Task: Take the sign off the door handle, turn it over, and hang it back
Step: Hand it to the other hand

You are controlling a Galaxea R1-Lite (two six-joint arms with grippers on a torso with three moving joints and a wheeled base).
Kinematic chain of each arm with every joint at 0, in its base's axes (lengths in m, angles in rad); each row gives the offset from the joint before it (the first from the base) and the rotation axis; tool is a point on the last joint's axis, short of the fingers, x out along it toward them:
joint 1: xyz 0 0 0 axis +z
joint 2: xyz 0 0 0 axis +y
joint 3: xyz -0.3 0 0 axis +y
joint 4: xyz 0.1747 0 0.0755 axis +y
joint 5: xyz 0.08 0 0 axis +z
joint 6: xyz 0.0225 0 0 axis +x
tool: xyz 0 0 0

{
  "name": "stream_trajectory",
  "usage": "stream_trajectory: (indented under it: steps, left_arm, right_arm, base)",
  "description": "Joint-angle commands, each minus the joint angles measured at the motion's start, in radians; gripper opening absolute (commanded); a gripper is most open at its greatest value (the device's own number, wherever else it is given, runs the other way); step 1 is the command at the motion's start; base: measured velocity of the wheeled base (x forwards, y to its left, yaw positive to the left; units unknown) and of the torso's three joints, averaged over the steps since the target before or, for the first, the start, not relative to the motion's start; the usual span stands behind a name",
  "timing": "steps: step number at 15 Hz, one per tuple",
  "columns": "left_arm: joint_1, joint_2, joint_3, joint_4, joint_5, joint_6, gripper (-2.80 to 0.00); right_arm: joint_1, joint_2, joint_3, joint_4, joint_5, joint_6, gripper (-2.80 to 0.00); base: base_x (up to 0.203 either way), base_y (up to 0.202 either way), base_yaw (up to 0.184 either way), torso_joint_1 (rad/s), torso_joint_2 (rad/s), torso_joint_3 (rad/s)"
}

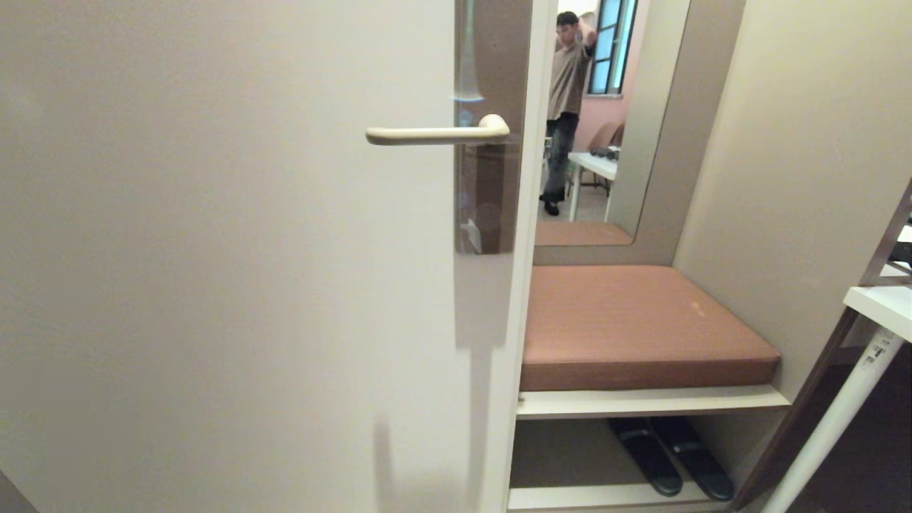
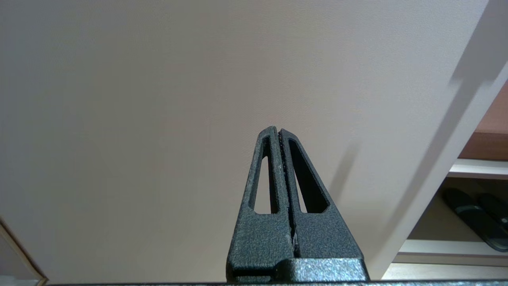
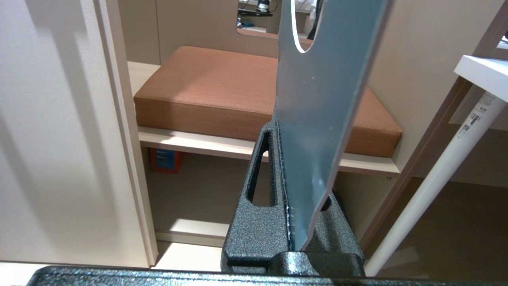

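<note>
Nearest the lens in the right wrist view: the right gripper, black textured fingers clamped on the flat card sign, blue-grey face toward the camera, card pinched edge-on between the pads and running out past the fingertips, its oval hole at the far end, well beyond the tips. No lettering readable on the face shown. The left gripper is pressed shut on nothing, tips aimed at the plain cream door panel; idle. Neither arm appears in the head view. There the slim cream lever door handle on its tall brown backplate is bare, nothing hanging on it. So the sign is off the handle and in the right gripper: removal looks done, flip or rehang is the step in hand. Whether the card is already turned over can't be judged. Beyond the fingers: brown cushioned bench, white table leg. Next move calls for raising the card to the lever, hole end leading, lining the oval up with the lever's free end and sliding it on before letting go.
</note>
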Motion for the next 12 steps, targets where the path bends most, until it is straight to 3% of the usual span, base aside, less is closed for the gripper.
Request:
stream_trajectory:
  steps: [1,12]
  left_arm:
    - [0.001,0.001,0.0,0.0,0.001,-0.001,-2.8]
    - [0.0,0.001,0.0,0.0,0.001,-0.001,-2.8]
  right_arm:
    - [0.0,0.0,0.0,0.0,0.001,-0.001,-2.8]
    - [0.0,0.0,0.0,0.0,0.001,-0.001,-2.8]
  base:
    - [0.0,0.0,0.0,0.0,0.0,0.0]
    - [0.0,0.0,0.0,0.0,0.0,0.0]
